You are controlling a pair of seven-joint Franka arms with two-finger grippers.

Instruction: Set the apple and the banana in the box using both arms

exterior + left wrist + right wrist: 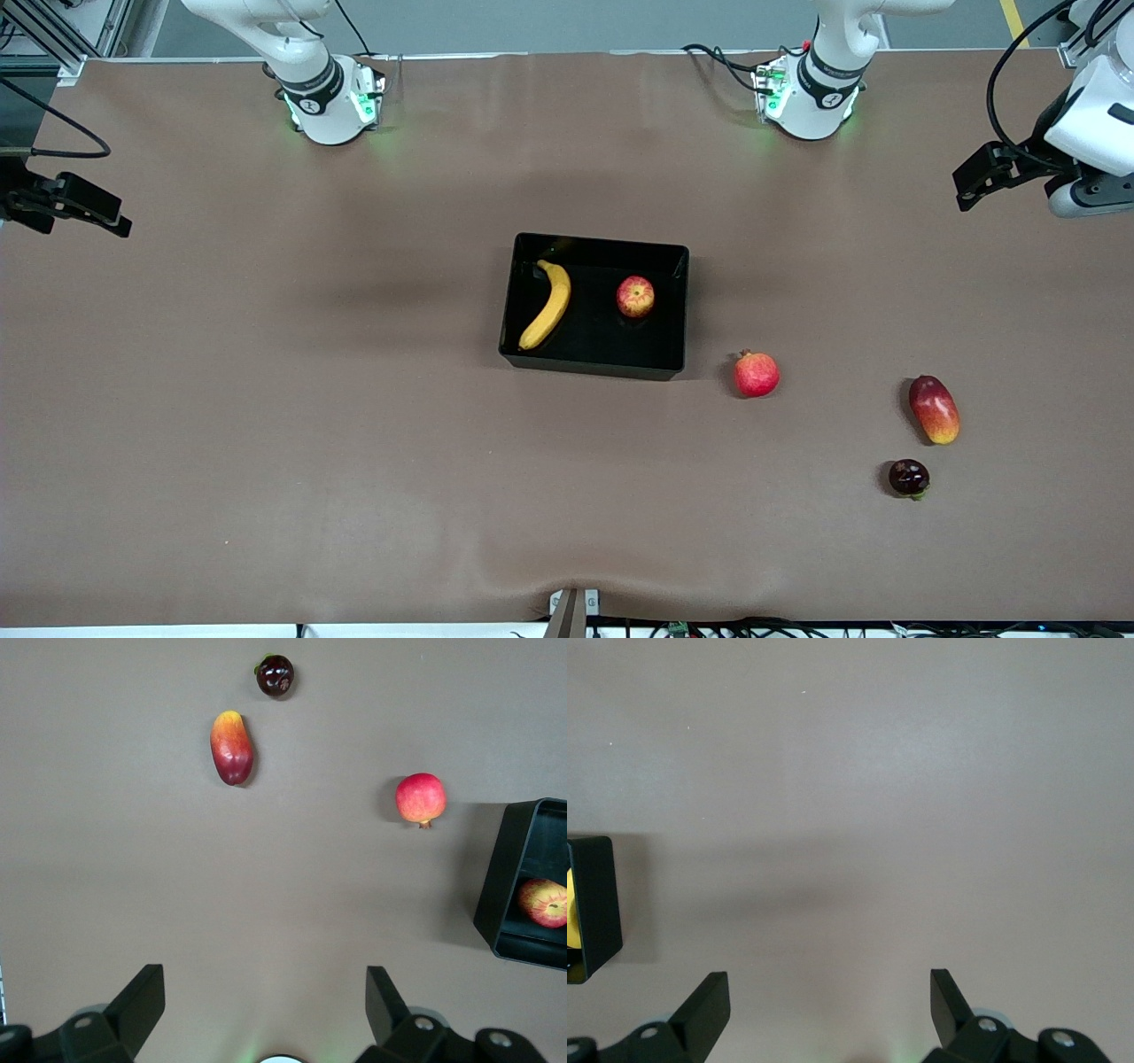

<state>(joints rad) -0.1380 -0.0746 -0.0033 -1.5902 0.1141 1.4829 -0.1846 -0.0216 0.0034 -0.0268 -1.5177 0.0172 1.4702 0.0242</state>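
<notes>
Front view: curved banana [547, 306], round apple [635, 296] in glossy box [680, 306]; both hands gape empty.

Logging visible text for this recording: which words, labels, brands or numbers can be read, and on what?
None can be read.
Small dark mark on each arm's base collar: too small to read.
The box, banana, apple and loose fruit show no text.

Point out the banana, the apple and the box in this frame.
banana [548, 306]: front view, middle of its curved body.
apple [635, 297]: front view, centre of its top.
box [592, 362]: front view, wall nearest the camera.
</notes>
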